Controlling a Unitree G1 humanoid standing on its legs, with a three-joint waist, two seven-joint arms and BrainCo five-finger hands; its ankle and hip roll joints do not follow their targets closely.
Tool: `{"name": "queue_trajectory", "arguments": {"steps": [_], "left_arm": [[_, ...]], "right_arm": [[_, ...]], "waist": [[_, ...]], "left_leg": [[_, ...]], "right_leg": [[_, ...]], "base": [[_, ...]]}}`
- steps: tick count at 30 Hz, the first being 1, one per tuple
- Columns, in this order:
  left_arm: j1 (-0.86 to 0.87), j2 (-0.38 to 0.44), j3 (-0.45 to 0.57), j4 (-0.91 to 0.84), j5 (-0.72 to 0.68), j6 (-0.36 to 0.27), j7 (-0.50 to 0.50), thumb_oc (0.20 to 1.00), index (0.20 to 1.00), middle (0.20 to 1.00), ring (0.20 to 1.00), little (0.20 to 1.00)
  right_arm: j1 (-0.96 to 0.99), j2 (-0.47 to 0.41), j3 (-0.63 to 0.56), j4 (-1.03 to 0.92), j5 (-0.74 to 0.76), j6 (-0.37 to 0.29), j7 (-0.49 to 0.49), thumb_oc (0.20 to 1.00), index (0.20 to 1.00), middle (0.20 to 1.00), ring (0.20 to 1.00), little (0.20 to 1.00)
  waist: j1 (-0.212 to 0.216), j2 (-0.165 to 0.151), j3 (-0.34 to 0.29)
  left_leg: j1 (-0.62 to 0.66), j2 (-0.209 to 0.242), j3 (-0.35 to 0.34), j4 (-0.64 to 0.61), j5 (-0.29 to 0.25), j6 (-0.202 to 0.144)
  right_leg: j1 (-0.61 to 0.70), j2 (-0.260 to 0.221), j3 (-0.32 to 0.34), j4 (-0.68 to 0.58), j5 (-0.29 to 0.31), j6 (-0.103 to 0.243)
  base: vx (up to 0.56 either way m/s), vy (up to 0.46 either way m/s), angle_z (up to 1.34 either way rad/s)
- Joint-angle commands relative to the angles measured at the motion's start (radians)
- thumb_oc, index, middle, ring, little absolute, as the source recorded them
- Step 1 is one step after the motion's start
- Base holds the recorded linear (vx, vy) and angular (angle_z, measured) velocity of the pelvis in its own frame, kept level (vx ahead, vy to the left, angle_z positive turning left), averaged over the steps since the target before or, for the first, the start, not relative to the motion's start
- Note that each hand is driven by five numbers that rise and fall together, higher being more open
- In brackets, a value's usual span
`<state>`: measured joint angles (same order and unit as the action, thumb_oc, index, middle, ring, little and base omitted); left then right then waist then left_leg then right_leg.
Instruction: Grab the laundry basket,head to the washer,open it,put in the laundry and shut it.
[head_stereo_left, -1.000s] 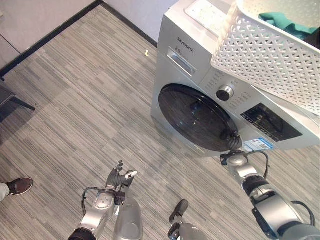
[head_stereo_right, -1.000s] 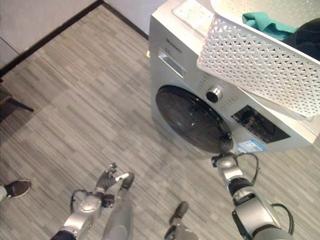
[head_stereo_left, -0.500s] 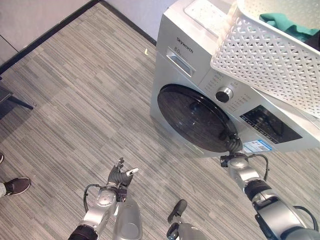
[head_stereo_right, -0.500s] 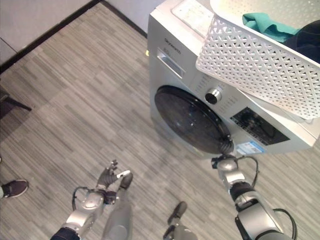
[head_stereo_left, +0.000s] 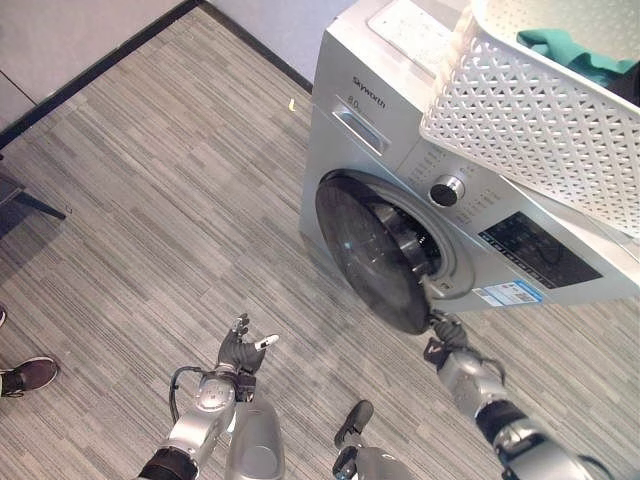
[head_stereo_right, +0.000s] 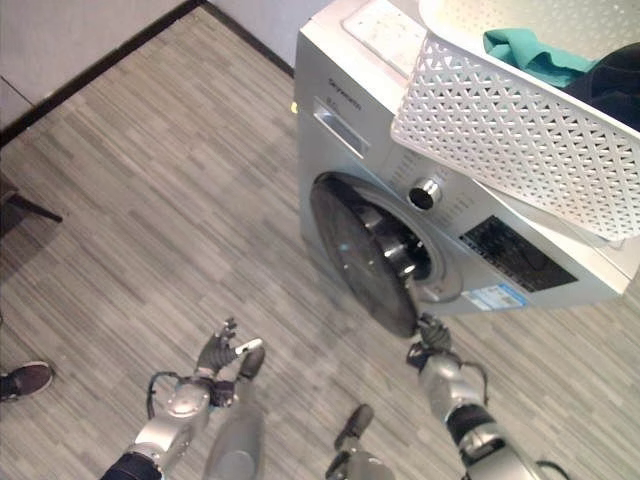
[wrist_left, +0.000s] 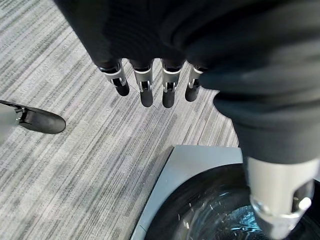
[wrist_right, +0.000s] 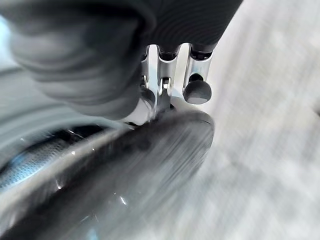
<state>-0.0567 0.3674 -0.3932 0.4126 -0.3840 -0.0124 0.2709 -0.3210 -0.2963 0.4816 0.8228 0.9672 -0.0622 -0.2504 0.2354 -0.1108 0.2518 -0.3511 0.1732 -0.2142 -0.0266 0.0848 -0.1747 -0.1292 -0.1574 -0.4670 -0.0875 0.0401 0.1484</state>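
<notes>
The silver washer (head_stereo_left: 345, 60) stands at the upper right, its round dark door (head_stereo_left: 365, 245) swung partly outward so the drum opening (head_stereo_left: 425, 240) shows. My right hand (head_stereo_left: 447, 340) is at the door's lower free edge; in the right wrist view its fingers (wrist_right: 197, 90) curl over the door's rim (wrist_right: 125, 180). On top of the washer sits the white lattice laundry basket (head_stereo_left: 530, 110), holding a teal cloth (head_stereo_right: 525, 48) and a dark garment (head_stereo_right: 610, 85). My left hand (head_stereo_left: 240, 352) hangs low over the floor with relaxed fingers (wrist_left: 145, 85), holding nothing.
A person's shoe (head_stereo_left: 30, 375) shows at the left edge. A dark furniture leg (head_stereo_left: 30, 205) stands further up on the left. A black skirting strip (head_stereo_left: 100, 60) runs along the wall behind. Grey striped floor (head_stereo_left: 180, 200) lies left of the washer.
The washer door has swung from flush against the front to partly open. My right hand has drawn back and down with its edge. The left hand has stayed put.
</notes>
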Motion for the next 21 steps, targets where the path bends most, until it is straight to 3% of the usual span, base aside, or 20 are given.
{"name": "queue_trajectory", "arguments": {"steps": [1,6,8,9,10,11,12,13,14,15,17,21], "left_arm": [[-0.053,0.007,-0.082,-0.061,-0.013,-0.021,-0.008,1.0,1.0,1.0,1.0,1.0],[-0.055,0.012,-0.081,-0.077,0.001,-0.028,-0.003,1.0,1.0,1.0,1.0,1.0],[-0.068,0.079,-0.06,-0.154,0.216,-0.036,0.025,1.0,1.0,1.0,1.0,1.0],[-0.068,0.079,-0.06,-0.154,0.217,-0.036,0.025,1.0,1.0,1.0,1.0,1.0],[-0.098,0.149,-0.02,-0.208,0.425,-0.031,0.13,1.0,1.0,1.0,1.0,1.0],[-0.098,0.149,-0.02,-0.208,0.425,-0.031,0.13,1.0,1.0,1.0,1.0,1.0],[-0.132,0.233,0.039,-0.269,0.63,-0.026,0.234,1.0,1.0,1.0,1.0,1.0],[-0.143,0.281,0.062,-0.294,0.737,-0.015,0.274,1.0,1.0,1.0,1.0,1.0],[-0.139,0.283,0.065,-0.3,0.743,-0.013,0.274,1.0,1.0,1.0,1.0,1.0],[-0.162,0.362,0.12,-0.37,0.896,0.006,0.326,1.0,1.0,1.0,1.0,1.0],[-0.169,0.373,0.179,-0.442,0.911,-0.003,0.312,1.0,1.0,1.0,1.0,1.0],[-0.262,0.374,0.131,-0.467,0.878,-0.027,0.2,1.0,1.0,1.0,1.0,1.0]], "right_arm": [[-0.087,0.371,0.127,-0.065,-0.012,0.088,0.152,0.2,0.2,0.2,0.2,0.2],[-0.099,0.354,0.102,-0.036,-0.083,0.081,0.136,0.2,0.2,0.2,0.2,0.2],[-0.103,0.342,0.083,-0.02,-0.134,0.058,0.127,0.2,0.2,0.2,0.2,0.2],[-0.103,0.342,0.083,-0.02,-0.134,0.058,0.127,0.2,0.2,0.2,0.2,0.2],[-0.094,0.334,0.078,-0.034,-0.149,0.036,0.127,0.2,0.2,0.2,0.2,0.2],[-0.094,0.334,0.078,-0.034,-0.149,0.036,0.127,0.2,0.2,0.2,0.2,0.2],[-0.079,0.328,0.076,-0.044,-0.159,0.009,0.126,0.2,0.2,0.2,0.2,0.2],[-0.077,0.325,0.079,-0.045,-0.166,-0.002,0.13,0.2,0.2,0.2,0.2,0.2],[-0.078,0.329,0.079,-0.044,-0.167,-0.003,0.131,0.2,0.2,0.2,0.2,0.2],[-0.079,0.316,0.078,-0.049,-0.183,-0.019,0.137,0.2,0.2,0.2,0.2,0.2],[-0.076,0.316,0.067,-0.043,-0.197,-0.017,0.148,0.2,0.2,0.2,0.2,0.2],[-0.149,0.316,0.05,0.021,-0.269,0.01,0.171,0.2,0.2,0.2,0.2,0.2]], "waist": [[0.111,-0.023,0.118],[0.11,-0.022,0.109],[0.116,-0.026,0.102],[0.116,-0.026,0.103],[0.122,-0.03,0.099],[0.122,-0.03,0.099],[0.128,-0.034,0.097],[0.13,-0.037,0.096],[0.13,-0.04,0.096],[0.136,-0.041,0.093],[0.135,-0.042,0.09],[0.13,-0.034,0.082]], "left_leg": [[-0.014,-0.034,-0.028,-0.049,-0.009,0.061],[-0.012,-0.036,-0.036,-0.049,-0.011,0.06],[-0.011,-0.036,-0.037,-0.052,-0.016,0.055],[-0.011,-0.036,-0.037,-0.052,-0.016,0.055],[-0.01,-0.035,-0.035,-0.053,-0.019,0.051],[-0.01,-0.035,-0.035,-0.053,-0.019,0.051],[-0.006,-0.033,-0.033,-0.054,-0.024,0.046],[-0.004,-0.032,-0.032,-0.055,-0.027,0.044],[-0.003,-0.032,-0.031,-0.055,-0.028,0.044],[-0.001,-0.028,-0.03,-0.055,-0.033,0.041],[0.001,-0.026,-0.028,-0.055,-0.035,0.04],[0.002,-0.025,-0.025,-0.053,-0.034,0.039]], "right_leg": [[0.069,-0.065,0.034,0.117,-0.109,0.005],[0.077,-0.066,0.026,0.117,-0.111,0.006],[0.083,-0.064,0.023,0.114,-0.118,0.005],[0.083,-0.064,0.024,0.114,-0.118,0.005],[0.085,-0.062,0.023,0.112,-0.123,0.005],[0.085,-0.062,0.023,0.112,-0.123,0.005],[0.09,-0.061,0.024,0.109,-0.128,0.005],[0.091,-0.06,0.024,0.109,-0.13,0.005],[0.092,-0.06,0.025,0.109,-0.13,0.005],[0.092,-0.058,0.027,0.106,-0.132,0.006],[0.092,-0.056,0.03,0.105,-0.134,0.006],[0.091,-0.056,0.03,0.106,-0.135,0.007]], "base": [[0.01,0.001,0.11],[0.02,-0.006,0.14],[0.03,-0.024,0.18],[0.02,-0.029,0.31],[0.01,-0.022,0.33],[0.03,-0.052,0.27],[0.03,-0.047,0.12],[0.03,-0.049,0.03],[0.03,-0.046,-0.01],[0.02,-0.04,-0.02],[0.01,-0.033,-0.04],[0.0,-0.003,-0.01]]}}
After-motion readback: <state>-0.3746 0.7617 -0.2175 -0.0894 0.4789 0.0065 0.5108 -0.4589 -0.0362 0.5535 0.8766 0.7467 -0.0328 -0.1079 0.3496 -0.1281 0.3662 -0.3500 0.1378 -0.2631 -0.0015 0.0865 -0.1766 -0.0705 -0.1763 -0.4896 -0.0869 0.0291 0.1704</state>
